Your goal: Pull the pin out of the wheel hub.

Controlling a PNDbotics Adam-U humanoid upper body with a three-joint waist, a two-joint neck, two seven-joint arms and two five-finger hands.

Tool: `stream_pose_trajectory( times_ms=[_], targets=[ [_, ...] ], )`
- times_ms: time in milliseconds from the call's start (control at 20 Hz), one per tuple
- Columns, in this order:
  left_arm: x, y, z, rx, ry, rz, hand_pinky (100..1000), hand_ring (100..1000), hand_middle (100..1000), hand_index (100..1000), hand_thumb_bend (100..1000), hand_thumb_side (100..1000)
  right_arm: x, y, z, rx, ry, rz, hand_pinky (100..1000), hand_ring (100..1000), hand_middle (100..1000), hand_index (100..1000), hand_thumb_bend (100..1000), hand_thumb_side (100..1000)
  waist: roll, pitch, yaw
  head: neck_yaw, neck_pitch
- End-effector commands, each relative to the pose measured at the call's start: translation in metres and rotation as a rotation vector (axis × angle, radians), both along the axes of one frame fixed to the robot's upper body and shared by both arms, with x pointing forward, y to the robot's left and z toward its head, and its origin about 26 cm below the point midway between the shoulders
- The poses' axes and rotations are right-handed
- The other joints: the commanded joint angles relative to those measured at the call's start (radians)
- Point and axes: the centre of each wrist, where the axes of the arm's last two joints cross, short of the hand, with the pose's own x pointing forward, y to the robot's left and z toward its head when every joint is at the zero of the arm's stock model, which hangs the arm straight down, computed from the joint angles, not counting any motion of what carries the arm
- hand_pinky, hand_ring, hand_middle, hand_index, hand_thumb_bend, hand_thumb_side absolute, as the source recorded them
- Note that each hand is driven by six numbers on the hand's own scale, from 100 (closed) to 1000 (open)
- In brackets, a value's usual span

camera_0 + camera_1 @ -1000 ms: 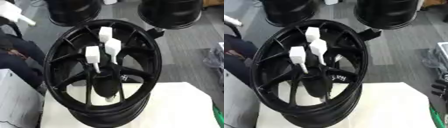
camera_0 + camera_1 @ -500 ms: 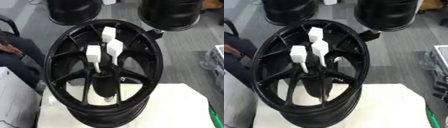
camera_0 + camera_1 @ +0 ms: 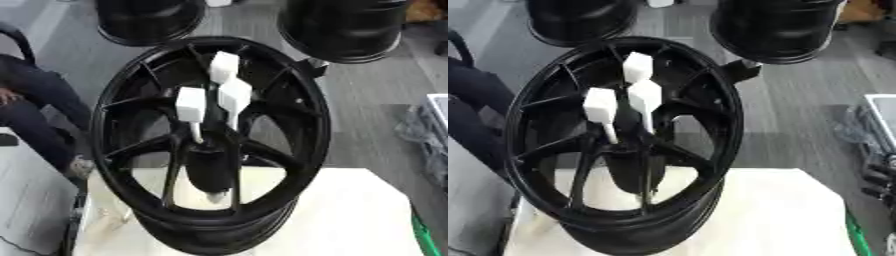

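grey floor behind: two black rims (image 3: 341, 25); wheel hub (image 3: 210, 145) on white table (image 3: 350, 215), three white pins (image 3: 191, 104) inserted; right robot hand partly visible.

Grey plank floor (image 3: 367, 85) – two black rims (image 3: 346, 25) standing behind.

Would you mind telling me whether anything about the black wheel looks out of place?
Three white block-headed pins stick out of the black spoked wheel's hub, leaning at differing angles. The right robot hand is partly visible.
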Motion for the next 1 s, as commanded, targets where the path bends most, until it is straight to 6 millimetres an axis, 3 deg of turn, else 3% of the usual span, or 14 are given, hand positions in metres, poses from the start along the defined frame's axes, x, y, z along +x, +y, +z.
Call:
stream_pose_trajectory(
  times_ms=[50, 300, 450, 650, 950, 1000],
  targets=[
    [-0.009, 0.005, 0.006, -0.11, -0.114, 0.06, 580, 472, 591, 774, 768, 496, 0.003, 0.0, 0.008, 0.007, -0.035, 0.002, 691, 754, 763, 922, 100, 996, -0.012, -0.003, 0.001, 0.003, -0.002],
    [-0.022, 0.023, -0.039, -0.377, -0.16, 0.238, 575, 472, 578, 767, 748, 516, 0.004, 0.006, 0.005, 0.032, -0.038, 0.007, 692, 754, 763, 922, 100, 993, -0.038, 0.001, 0.004, 0.022, -0.002],
    [-0.024, 0.02, -0.076, -0.531, -0.141, 0.321, 577, 475, 576, 766, 749, 508, 0.005, 0.007, 0.006, 0.032, -0.038, 0.014, 692, 754, 763, 922, 100, 996, -0.039, 0.0, 0.002, 0.036, -0.002],
    [-0.015, -0.01, -0.109, -0.692, -0.127, 0.342, 577, 474, 573, 762, 754, 555, 0.005, 0.006, 0.006, 0.026, -0.036, 0.014, 691, 754, 763, 922, 100, 992, -0.035, -0.002, -0.001, 0.033, -0.002],
    [-0.01, -0.057, -0.133, -0.886, -0.068, 0.308, 578, 473, 557, 755, 759, 579, 0.005, 0.003, 0.004, 0.019, -0.027, 0.013, 693, 755, 764, 923, 100, 999, -0.031, -0.004, 0.001, 0.028, -0.002],
    [-0.009, -0.076, -0.142, -0.969, -0.047, 0.286, 578, 473, 557, 754, 762, 583, 0.005, 0.002, 0.004, 0.016, -0.028, 0.011, 692, 755, 764, 923, 100, 999, -0.027, -0.003, 0.003, 0.026, -0.002]
  ],
)
